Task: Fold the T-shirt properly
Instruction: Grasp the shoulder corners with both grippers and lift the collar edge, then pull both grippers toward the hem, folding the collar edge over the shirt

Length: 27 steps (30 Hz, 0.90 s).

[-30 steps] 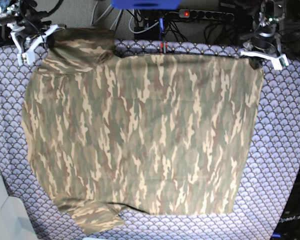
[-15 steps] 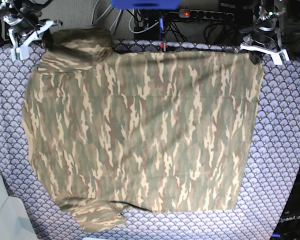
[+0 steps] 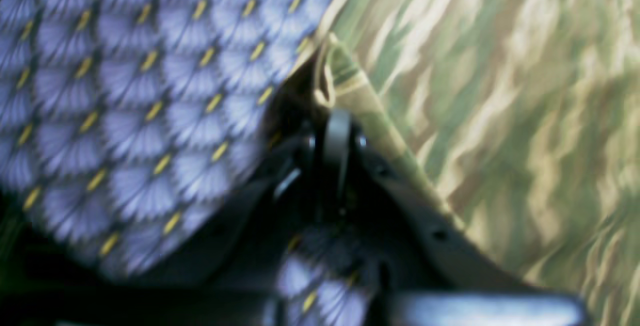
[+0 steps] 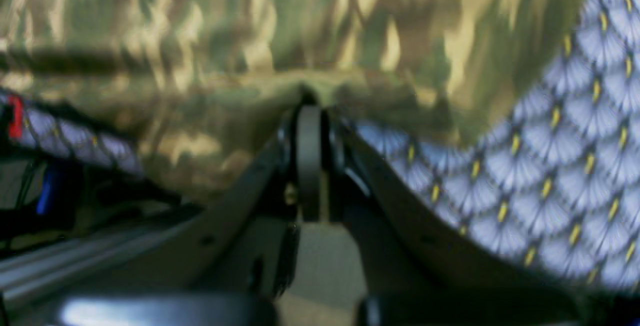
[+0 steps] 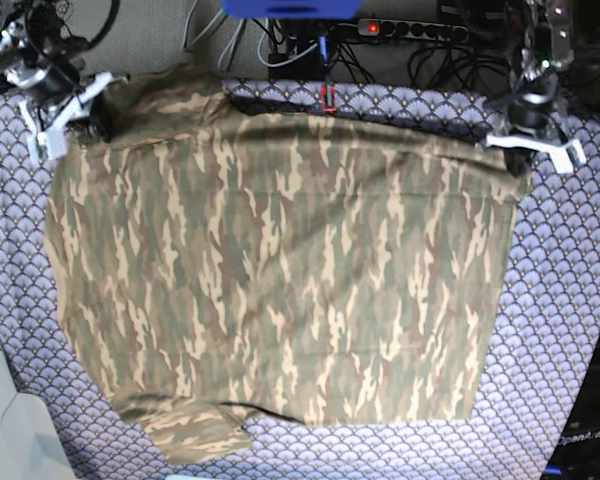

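T-shirt [image 5: 280, 270] is spread flat on purple tablecloth [image 5: 570, 300], sleeve at near corner. Far hem corner is pinched by left gripper [image 5: 521, 152], jaws closed on cloth; far shoulder corner is pinched likewise by right gripper [image 5: 80, 118]. Power strip [image 5: 410, 28] lies beyond tablecloth's far edge.
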Each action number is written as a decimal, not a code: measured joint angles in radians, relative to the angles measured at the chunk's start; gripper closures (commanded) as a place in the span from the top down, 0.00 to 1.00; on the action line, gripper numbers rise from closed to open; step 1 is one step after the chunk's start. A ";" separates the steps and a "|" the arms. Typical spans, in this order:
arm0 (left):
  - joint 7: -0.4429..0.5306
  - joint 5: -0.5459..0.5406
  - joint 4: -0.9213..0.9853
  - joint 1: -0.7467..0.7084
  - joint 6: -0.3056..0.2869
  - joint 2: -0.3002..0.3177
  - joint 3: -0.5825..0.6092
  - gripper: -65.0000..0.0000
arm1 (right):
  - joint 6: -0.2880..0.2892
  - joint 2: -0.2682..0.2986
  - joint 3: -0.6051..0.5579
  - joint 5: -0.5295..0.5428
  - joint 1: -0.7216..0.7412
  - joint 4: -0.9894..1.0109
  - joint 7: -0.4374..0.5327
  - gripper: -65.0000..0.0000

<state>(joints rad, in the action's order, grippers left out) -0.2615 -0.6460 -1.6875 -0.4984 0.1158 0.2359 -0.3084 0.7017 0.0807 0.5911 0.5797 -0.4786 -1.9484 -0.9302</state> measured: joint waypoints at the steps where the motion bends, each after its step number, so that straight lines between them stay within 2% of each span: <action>1: 0.000 -0.003 0.003 0.011 0.000 0.000 0.000 0.00 | 0.000 0.011 -0.011 0.002 0.014 0.000 0.000 0.00; 4: -0.027 -0.003 0.007 0.042 0.005 -0.001 0.002 0.00 | 0.000 0.026 -0.023 0.005 0.067 0.000 -0.057 0.00; 9: -0.214 0.000 0.006 0.151 0.006 -0.010 -0.005 0.00 | 0.000 0.051 -0.018 0.005 0.166 0.001 -0.133 0.00; 14: -0.308 -0.002 0.003 0.203 -0.003 -0.029 -0.045 0.00 | 0.000 0.072 -0.016 0.003 0.252 0.005 -0.201 0.00; 16: -0.343 0.012 0.003 0.224 0.021 -0.037 -0.060 0.00 | 0.000 0.086 -0.015 -0.003 0.282 0.005 -0.204 0.00; 21: -0.445 0.002 0.002 0.307 0.003 -0.048 -0.136 0.00 | 0.000 0.100 -0.022 0.005 0.347 0.016 -0.202 0.00; 27: -0.558 0.013 0.008 0.377 0.005 -0.048 -0.175 0.00 | 0.000 0.127 -0.025 -0.002 0.413 0.148 -0.208 0.00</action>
<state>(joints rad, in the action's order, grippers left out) -0.8200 -0.6331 -1.6791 -0.1211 0.1204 0.1879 -0.4835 0.7021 0.2081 0.5663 0.5781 -0.0658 -1.8000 -1.1381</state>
